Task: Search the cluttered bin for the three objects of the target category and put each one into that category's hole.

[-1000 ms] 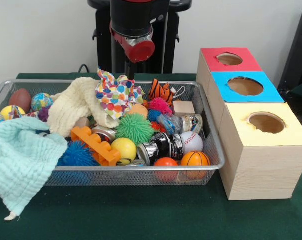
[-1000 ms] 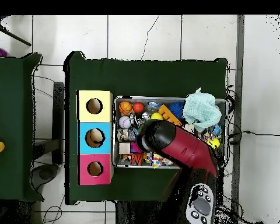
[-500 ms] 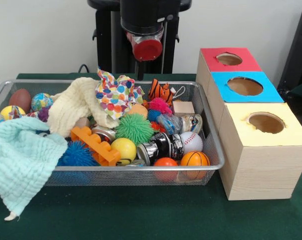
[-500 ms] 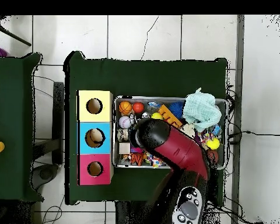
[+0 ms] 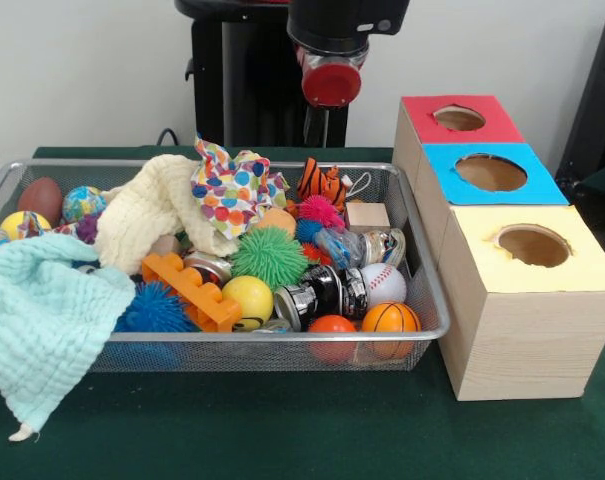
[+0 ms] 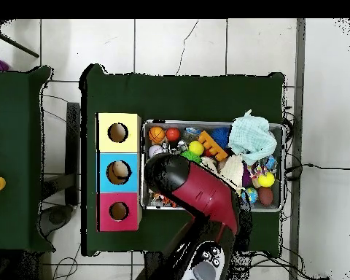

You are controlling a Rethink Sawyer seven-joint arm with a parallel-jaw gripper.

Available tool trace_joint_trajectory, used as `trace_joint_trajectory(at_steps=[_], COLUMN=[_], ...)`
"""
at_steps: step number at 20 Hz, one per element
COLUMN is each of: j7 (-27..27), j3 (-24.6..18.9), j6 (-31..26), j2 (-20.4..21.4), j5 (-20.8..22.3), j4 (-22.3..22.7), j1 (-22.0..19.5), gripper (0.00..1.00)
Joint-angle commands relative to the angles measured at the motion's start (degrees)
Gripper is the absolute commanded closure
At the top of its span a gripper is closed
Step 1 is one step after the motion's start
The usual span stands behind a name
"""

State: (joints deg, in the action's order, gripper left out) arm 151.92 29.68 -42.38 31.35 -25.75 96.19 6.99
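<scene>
One gripper (image 5: 318, 125) hangs under the red-capped end of the arm (image 5: 331, 60), a dark shape against the dark stand behind it. I cannot tell whether it is open or closed, and I see nothing in it. It is up high, above the back rim of the bin (image 5: 282, 338) at the end nearest the boxes, roughly over the striped tiger toy (image 5: 322, 180).

To my eye this is the searching step, with no pick begun. The task names no category, so I cannot say which things are wanted. The candidates all lie in the bin: a baseball (image 5: 383, 283), a basketball (image 5: 390, 318) and an orange ball (image 5: 332, 325) at the front corner, and a green spiky ball (image 5: 269, 255) mid-bin. The next move calls for choosing one and coming straight down on it.

Room is tight. The balls sit against the wire wall, cloths (image 5: 152, 210) bury the other half, and the red box (image 5: 422, 112), blue box (image 5: 442, 168) and yellow box (image 5: 482, 262) stand just beside the bin.
</scene>
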Motion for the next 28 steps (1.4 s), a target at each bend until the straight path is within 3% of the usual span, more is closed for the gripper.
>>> trace_joint_trajectory(at_steps=[1,5,7,11,18,28], j7=[14.4,11.8,10.5,10.5,12.9,15.3], j3=[-1.6,-4.3,-4.4,-2.6,-2.0,-1.3], j6=[1.0,5.6,5.3,1.6,-4.8,-10.3], j2=[-3.7,-4.0,-3.6,-4.0,-8.9,-13.4], j5=[-2.2,-3.4,-3.1,-1.1,-0.1,-1.1], j4=[4.8,7.2,6.8,2.5,-7.8,-17.7], j1=[-1.2,-3.8,-4.5,-3.8,-2.4,-0.2], gripper=[1.00,1.00,1.00,1.00,1.00,1.00])
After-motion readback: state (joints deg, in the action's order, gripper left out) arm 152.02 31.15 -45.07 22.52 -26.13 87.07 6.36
